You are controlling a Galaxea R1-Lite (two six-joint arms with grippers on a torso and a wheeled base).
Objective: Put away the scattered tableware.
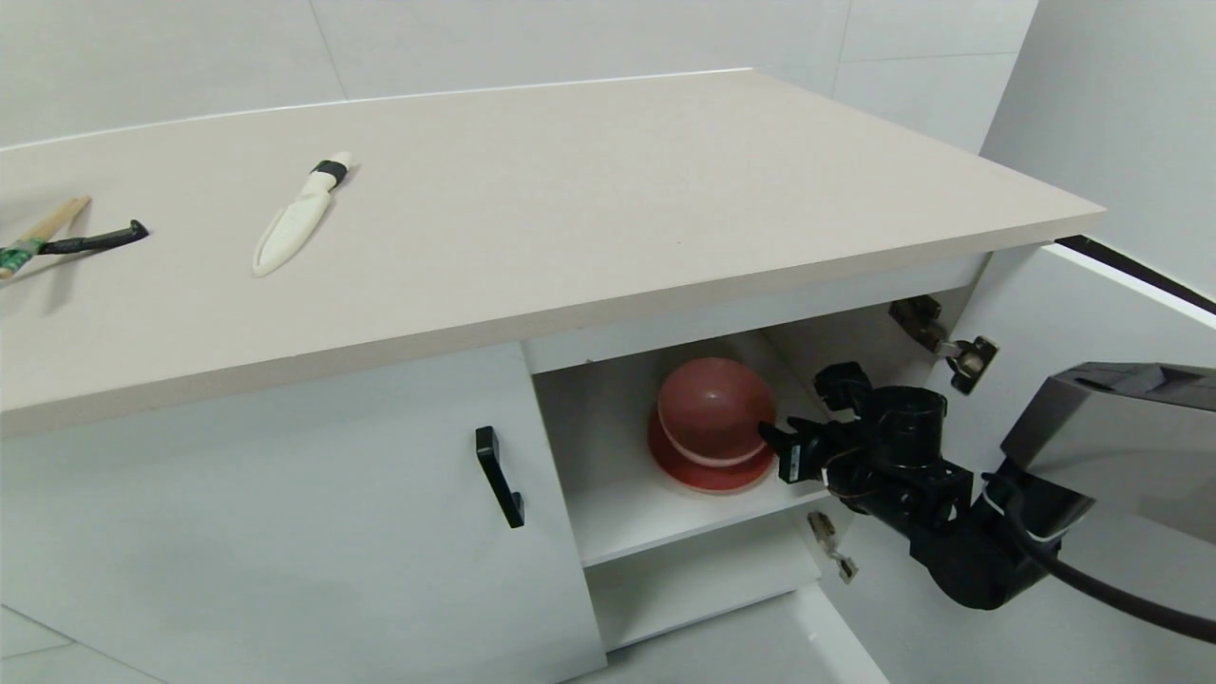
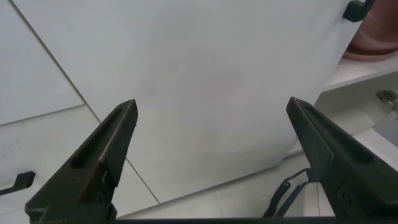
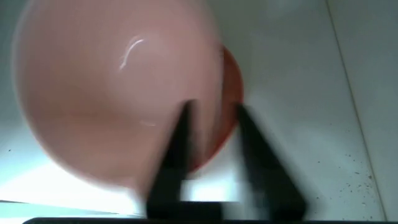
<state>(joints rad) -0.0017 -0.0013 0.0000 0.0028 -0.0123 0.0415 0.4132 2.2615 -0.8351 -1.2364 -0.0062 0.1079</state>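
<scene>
A pink-red bowl sits on a red plate on the upper shelf of the open cupboard. My right gripper is at the bowl's right edge, opening around its rim. In the right wrist view the bowl is close up, its rim sits between the dark fingers, and the plate shows behind. A white sheathed knife and a wooden stick crossed with a black-handled utensil lie on the countertop at the left. My left gripper hangs open before the shut cupboard door.
The cupboard's right door stands open beside my right arm, hinges exposed. The left door is shut, with a black handle. A lower shelf sits under the plate. A tiled wall backs the beige countertop.
</scene>
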